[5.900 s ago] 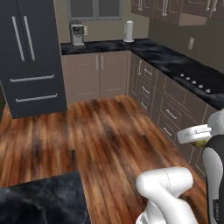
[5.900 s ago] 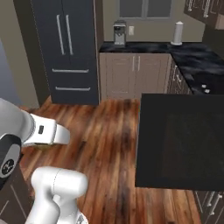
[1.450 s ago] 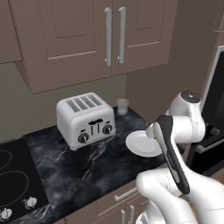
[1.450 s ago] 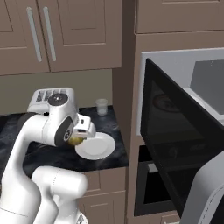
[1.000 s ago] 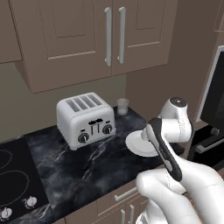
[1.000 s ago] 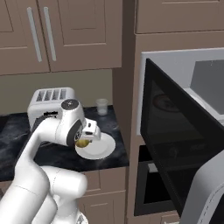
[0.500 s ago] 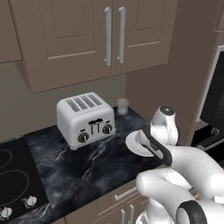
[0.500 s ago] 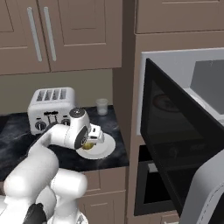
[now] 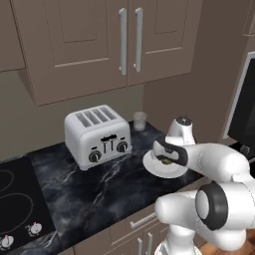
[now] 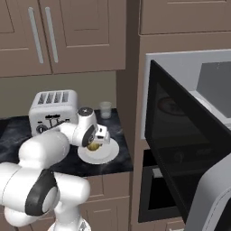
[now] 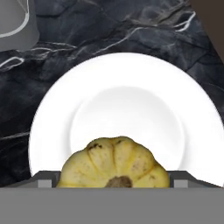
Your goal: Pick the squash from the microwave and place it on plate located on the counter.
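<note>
Black white-veined counter, white toaster, small glass, white plate resting on it

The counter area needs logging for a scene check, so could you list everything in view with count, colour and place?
squash: one, yellow-green, between the hand's fingers over the plate
plate: one, plain white, on the counter near its right end
counter: one, black marble with white veins
toaster: one, white, four slots, left of the plate
glass: one, clear, by the wall behind the plate
hob: one, black, at the counter's left end
microwave: one, silver-grey, door open, right of the counter
upper cabinets: brown, long handles, above the toaster
hand: one, white, shut on the squash
</note>
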### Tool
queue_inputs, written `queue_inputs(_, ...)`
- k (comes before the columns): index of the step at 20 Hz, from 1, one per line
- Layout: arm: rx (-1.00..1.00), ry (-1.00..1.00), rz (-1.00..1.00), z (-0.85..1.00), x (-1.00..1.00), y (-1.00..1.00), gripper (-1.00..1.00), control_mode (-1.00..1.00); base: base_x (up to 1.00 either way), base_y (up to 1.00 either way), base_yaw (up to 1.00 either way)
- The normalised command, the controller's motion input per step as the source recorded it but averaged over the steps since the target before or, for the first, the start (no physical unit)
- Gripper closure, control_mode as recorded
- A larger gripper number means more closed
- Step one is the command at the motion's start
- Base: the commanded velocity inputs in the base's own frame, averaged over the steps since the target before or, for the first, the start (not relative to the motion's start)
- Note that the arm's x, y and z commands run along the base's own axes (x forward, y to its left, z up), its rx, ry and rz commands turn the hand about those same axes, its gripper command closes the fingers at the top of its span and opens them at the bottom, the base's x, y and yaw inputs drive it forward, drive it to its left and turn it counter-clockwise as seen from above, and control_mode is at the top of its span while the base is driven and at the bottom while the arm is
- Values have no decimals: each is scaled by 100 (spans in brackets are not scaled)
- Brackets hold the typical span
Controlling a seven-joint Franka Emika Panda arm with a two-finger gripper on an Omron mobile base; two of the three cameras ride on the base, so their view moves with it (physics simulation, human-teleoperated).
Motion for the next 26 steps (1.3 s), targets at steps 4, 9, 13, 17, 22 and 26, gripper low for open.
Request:
queue_inputs(4,0,0,0,0,4,0,-100,-100,0,0,0)
queue_inputs(9,0,-2,0,0,-4,0,-100,-100,0,0,0)
queue_inputs(13,0,-13,-1,36,-32,-1,-100,-100,0,0,0)
queue_inputs(17,0,-26,-1,79,-64,1,-100,-100,0,0,0)
queue_inputs(22,0,-25,0,84,-99,15,-100,-100,0,0,0)
queue_inputs(26,0,-27,0,85,-98,27,-100,-100,0,0,0)
